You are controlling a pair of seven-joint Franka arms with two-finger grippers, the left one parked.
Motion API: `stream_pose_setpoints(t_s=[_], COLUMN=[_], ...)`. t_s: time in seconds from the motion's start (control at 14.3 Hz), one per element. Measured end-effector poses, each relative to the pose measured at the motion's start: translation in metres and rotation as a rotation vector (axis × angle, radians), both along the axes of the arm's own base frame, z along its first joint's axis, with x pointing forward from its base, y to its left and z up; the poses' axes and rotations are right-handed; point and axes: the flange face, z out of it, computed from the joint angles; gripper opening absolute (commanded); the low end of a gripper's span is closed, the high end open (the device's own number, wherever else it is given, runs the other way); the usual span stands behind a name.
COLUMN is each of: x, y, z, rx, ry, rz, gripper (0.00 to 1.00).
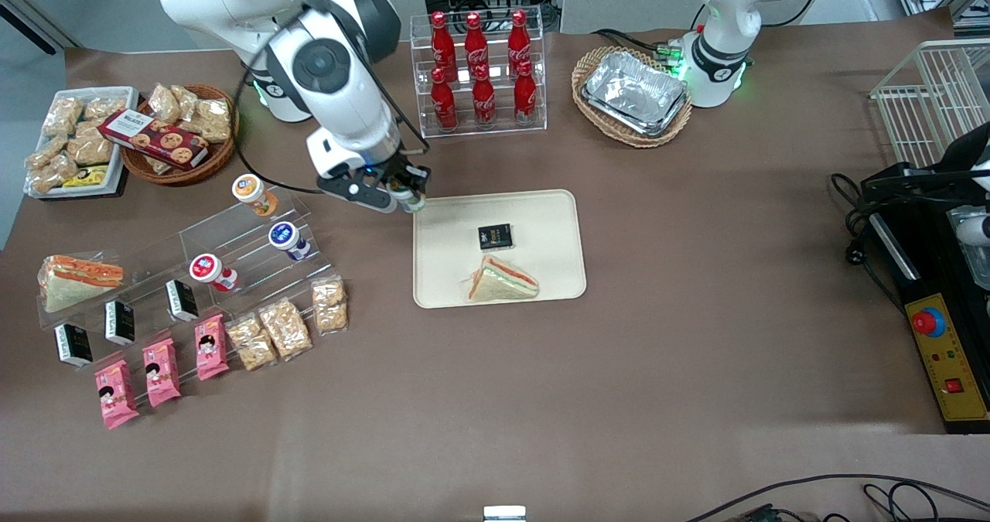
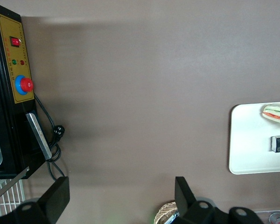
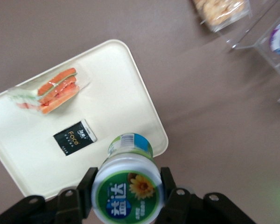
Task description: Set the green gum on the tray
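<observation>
The right arm's two-finger gripper (image 1: pixel 407 195) holds the green gum (image 3: pixel 127 189), a small white cylindrical bottle with a round green lid and a green label, its black fingers (image 3: pixel 86 184) closed on the two sides of the bottle just under the lid. In the front view the bottle hangs above the corner of the flat cream-beige rectangular tray (image 1: pixel 541 220) that lies nearest the working arm's end of the table, at the edge farther from the front camera. On the tray there are already a small black packet (image 1: pixel 495 237) and a wrapped triangle sandwich (image 1: pixel 503 282) (both nearer the front camera than the bottle). The step in hand seems to be the carrying, almost at its end. I judge the next move needs a little travel inward over the bare part of the tray, then lowering and opening the fingers; released too near the rim, the bottle could tip off.
</observation>
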Motion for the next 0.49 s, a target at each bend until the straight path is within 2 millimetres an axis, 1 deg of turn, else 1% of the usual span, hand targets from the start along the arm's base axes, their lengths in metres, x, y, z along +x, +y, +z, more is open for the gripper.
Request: stream_pose_setpoints(t_s=[0.21, 0.49], x=[-0.011, -0.017], y=[0.005, 0.0], z=[-0.047, -0.098], rx=[0.004, 0.023], ry=[0.001, -0.011], rz=[0.012, 0.013], gripper=[0.07, 0.07])
